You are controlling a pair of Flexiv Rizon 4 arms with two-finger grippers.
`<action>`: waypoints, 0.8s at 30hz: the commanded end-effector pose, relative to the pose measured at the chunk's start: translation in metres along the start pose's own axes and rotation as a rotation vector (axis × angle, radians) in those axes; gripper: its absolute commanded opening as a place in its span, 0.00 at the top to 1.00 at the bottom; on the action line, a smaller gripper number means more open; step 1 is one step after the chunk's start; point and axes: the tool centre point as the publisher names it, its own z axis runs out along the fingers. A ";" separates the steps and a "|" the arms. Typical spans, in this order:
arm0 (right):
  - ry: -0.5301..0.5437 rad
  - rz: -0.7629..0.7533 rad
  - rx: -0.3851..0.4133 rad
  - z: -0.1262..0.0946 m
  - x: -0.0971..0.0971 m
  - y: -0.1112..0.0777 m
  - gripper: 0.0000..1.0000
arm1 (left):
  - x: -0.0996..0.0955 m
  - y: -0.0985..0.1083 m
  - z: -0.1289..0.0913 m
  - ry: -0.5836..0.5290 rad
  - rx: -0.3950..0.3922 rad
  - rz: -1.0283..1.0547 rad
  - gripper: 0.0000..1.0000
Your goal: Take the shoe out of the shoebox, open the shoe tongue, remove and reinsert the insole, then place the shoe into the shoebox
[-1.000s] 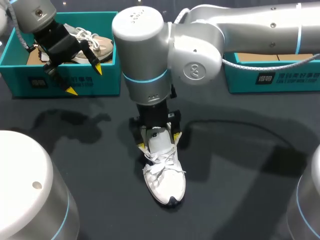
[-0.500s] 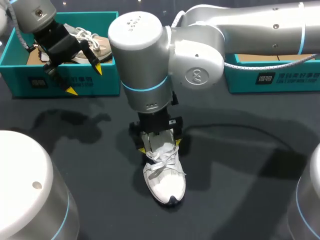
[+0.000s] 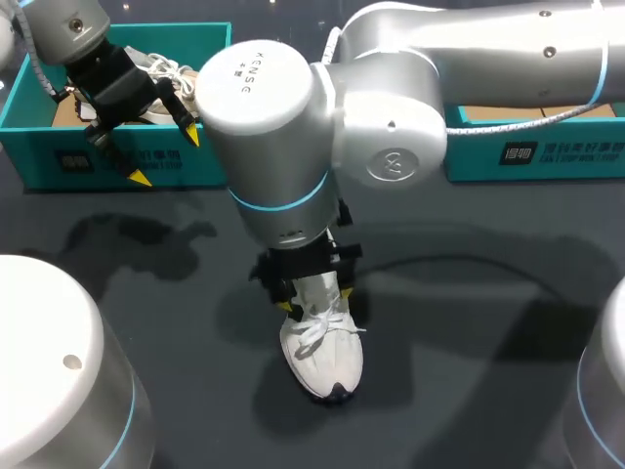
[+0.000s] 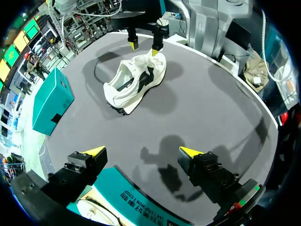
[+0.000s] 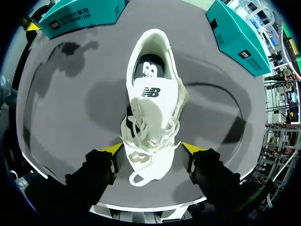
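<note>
The left arm comes in from the far left corner, wrist angled forward and down. The left pincer hangs with its two yellow-tipped fingers spread wide. The right arm reaches across past the middle, its last joint turned straight down. The right pincer sits low beneath it, fingers apart and pointing downward.

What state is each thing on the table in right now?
White shoe: upright on the table, out of the box.
Insole: inside the shoe.
Right gripper: open, fingers either side of the shoe.
Left shoebox: open, second shoe inside.
Left gripper: open, empty, over that box.
Right shoebox: open, contents mostly hidden.
</note>
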 end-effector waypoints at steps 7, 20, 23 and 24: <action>-0.022 0.017 -0.060 -0.009 0.006 0.004 0.64 | 0.000 0.000 0.000 0.002 -0.002 0.001 0.00; 0.002 -0.040 -0.080 0.019 -0.008 0.044 0.78 | 0.000 0.000 0.000 0.002 -0.002 0.001 0.00; 0.005 -0.043 -0.078 0.028 -0.012 0.054 0.81 | 0.000 0.000 0.000 0.002 -0.002 0.001 0.00; 0.024 -0.052 -0.077 0.033 -0.012 0.058 0.83 | 0.000 0.000 0.000 0.002 -0.002 0.001 0.00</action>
